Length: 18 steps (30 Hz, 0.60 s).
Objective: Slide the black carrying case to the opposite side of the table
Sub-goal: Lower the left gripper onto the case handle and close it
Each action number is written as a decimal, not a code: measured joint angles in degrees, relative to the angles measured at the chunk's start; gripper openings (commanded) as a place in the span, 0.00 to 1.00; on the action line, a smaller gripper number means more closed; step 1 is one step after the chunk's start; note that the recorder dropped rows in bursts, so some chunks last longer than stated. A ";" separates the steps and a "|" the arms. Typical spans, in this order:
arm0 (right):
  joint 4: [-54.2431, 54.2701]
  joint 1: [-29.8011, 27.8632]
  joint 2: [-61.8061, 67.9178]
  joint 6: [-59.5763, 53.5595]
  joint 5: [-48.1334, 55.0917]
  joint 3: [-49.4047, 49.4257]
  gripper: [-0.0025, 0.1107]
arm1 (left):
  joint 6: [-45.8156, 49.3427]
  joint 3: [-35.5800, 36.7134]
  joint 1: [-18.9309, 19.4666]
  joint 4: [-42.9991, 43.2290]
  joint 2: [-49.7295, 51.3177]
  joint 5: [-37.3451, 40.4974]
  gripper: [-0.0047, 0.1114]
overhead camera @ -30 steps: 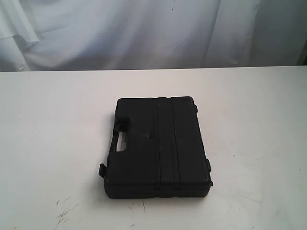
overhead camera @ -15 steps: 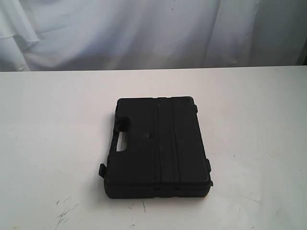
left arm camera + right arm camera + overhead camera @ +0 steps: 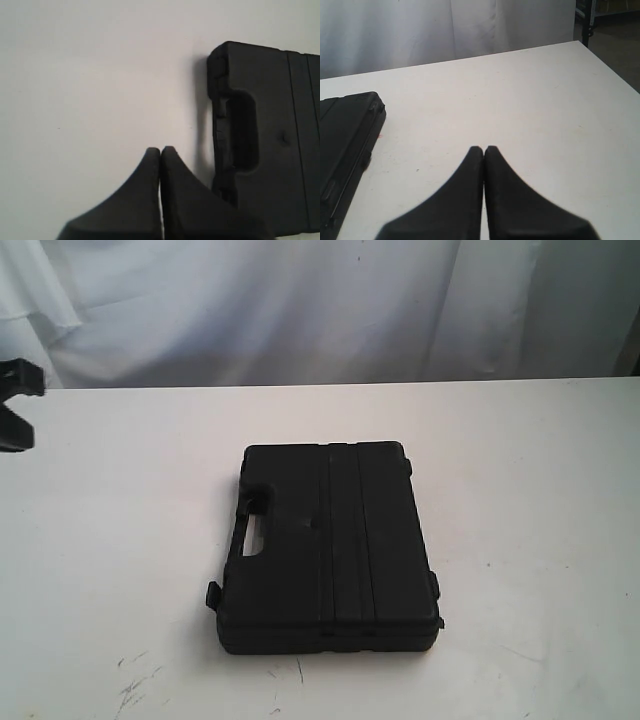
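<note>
Black case [image 3: 328,545] lies flat and closed on the white table [image 3: 520,460], roughly mid-table in the exterior view. The lid has two long ribs. The handle cutout [image 3: 250,530] is on the case's left edge in that view.

Left gripper [image 3: 161,150]: fingertips pressed together, only a thin seam between them, nothing held. It sits over bare table on the handle side of the case, near it with a gap of table between. In the exterior view a dark part of the left arm [image 3: 14,405] pokes in well off from the case's handle side, by the table's far edge.

Right gripper [image 3: 483,148]: tips pinched together too, nothing held. It sits over bare table on the side of the case away from the handle, well apart from it.

A tiny red speck [image 3: 380,135] lies just beside a case corner. Dark scratch marks [image 3: 135,685] are on the table near the case's front edge. A white curtain [image 3: 300,310] hangs behind the table, beyond the case.
</note>
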 measured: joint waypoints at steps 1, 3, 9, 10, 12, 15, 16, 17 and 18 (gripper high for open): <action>0.00 0.00 0.00 0.00 0.00 0.00 0.02 | 0.00 -1.62 -1.09 0.00 1.84 0.73 0.04; 0.00 0.00 0.00 0.00 0.00 0.00 0.02 | -0.26 -4.23 -3.40 0.00 5.06 1.90 0.04; 0.00 0.00 0.00 0.00 0.00 0.00 0.02 | -4.13 -11.32 -12.44 3.25 18.14 4.08 0.06; 0.00 0.00 0.00 0.00 0.00 0.00 0.02 | -4.65 -11.86 -13.34 3.87 19.43 4.08 0.08; 0.00 0.00 0.00 0.00 0.00 0.00 0.02 | -5.50 -13.03 -15.00 4.49 22.28 4.08 0.14; 0.00 0.00 0.00 0.00 0.00 0.00 0.02 | -6.30 -15.99 -16.75 4.74 27.59 4.19 0.30; 0.00 0.00 0.00 0.00 0.00 0.00 0.02 | -6.43 -16.81 -16.87 4.74 28.96 4.19 0.33; 0.00 0.00 0.00 0.00 0.00 0.00 0.02 | -6.43 -17.32 -16.87 4.74 29.87 4.19 0.35; 0.00 0.00 0.00 0.00 0.00 0.00 0.02 | -6.43 -17.80 -16.87 4.74 30.67 4.19 0.37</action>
